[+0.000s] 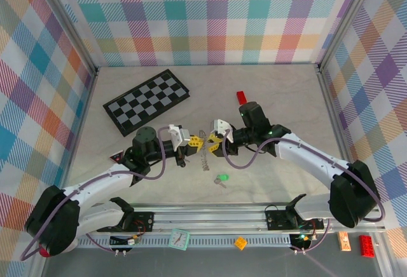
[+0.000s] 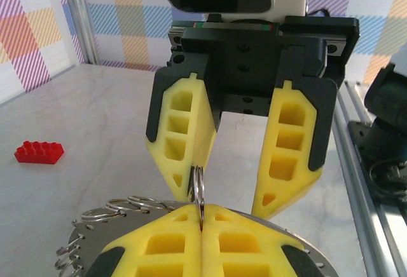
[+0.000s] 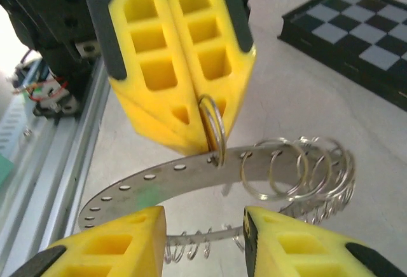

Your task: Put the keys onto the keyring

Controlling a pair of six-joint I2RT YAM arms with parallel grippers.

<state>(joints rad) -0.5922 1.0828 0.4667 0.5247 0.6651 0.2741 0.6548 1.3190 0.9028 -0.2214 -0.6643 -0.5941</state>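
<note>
Plainly, the keyring (image 3: pixel 159 176) is held above the table (image 1: pixel 286 99) between the two grippers; it is seen as a curved silvery band pierced by a row of small holes, with a cluster of split rings (image 3: pixel 299 169) hung along one end. The left gripper (image 2: pixel 201 216) is closed, its yellow fingers (image 2: pixel 159 245) pressed together on one small ring (image 2: pixel 198 187) that is threaded through a hole of the keyring; by that ring the keyring is gripped. The right gripper (image 3: pixel 203 226) is set facing the keyring from the opposite side; its jaws are parted and nothing is clamped between them. The green key (image 1: pixel 220 179) is laid flat on the table, apart from the keyring, on the side nearer the arm bases. The red block (image 1: pixel 241 96) is found beyond the keyring, well apart from it; the chessboard (image 1: pixel 146 101) is placed beyond the keyring as well, off to its left.
</note>
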